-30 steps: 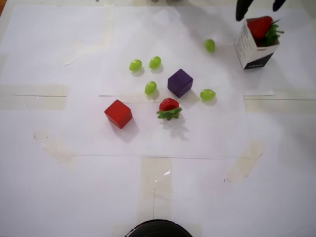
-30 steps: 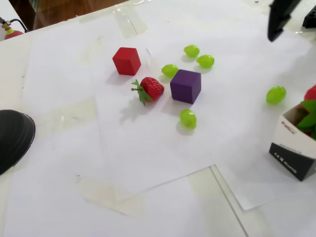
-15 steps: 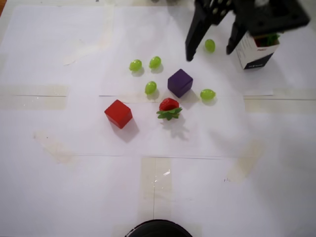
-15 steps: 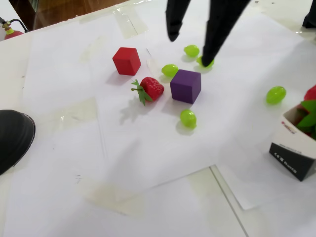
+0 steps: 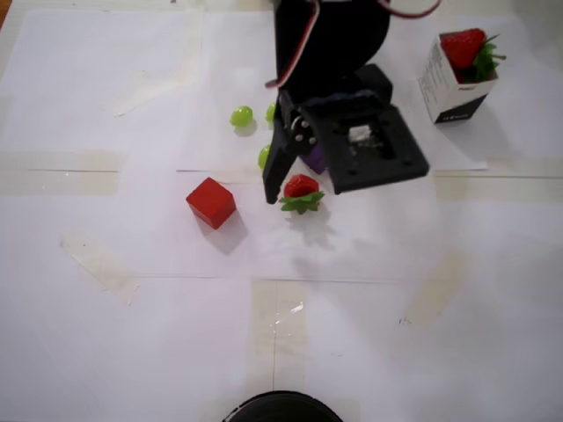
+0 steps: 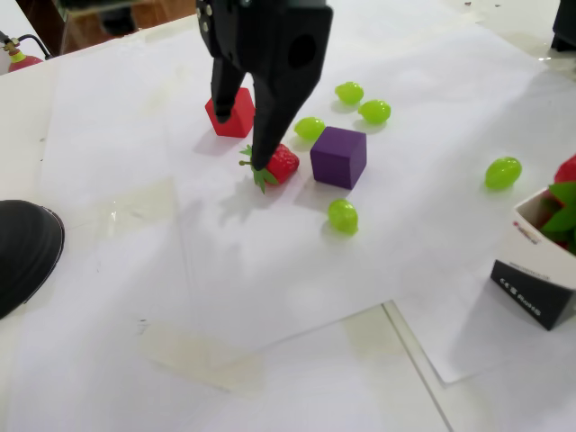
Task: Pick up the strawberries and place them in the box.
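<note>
Beside the purple cube [image 6: 339,156], a strawberry [image 6: 281,163] lies under the open pincer [image 6: 241,139].

The overhead view looks straight down on the white paper-covered table [image 5: 132,334], taking in most of it. The fixed view stands lower and closer, looking down at a slant across the table. Both share the red cube [image 5: 211,202] [image 6: 230,112] and box [image 5: 456,79] [image 6: 537,270].

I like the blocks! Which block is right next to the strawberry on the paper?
The purple block. It sits just beside the loose strawberry, apart from it. The red block is farther off, behind the gripper in the fixed view.
</note>
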### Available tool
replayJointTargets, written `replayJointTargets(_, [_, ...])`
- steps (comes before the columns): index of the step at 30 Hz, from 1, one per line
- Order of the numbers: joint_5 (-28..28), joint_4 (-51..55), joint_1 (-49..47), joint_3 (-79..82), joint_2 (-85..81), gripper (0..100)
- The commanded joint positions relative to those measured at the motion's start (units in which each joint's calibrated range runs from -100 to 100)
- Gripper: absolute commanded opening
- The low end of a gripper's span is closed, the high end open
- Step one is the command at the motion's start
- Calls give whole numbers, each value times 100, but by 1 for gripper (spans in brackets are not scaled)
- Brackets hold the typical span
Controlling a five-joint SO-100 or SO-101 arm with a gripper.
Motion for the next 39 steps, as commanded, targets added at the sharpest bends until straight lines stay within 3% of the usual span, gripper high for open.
replayJointTargets(1, [39, -107, 124, 94, -100, 29])
replayJointTargets(23, [-147, 138, -82, 312, -74, 28])
replayJointTargets(39, [-210, 81, -38, 703, -246, 20])
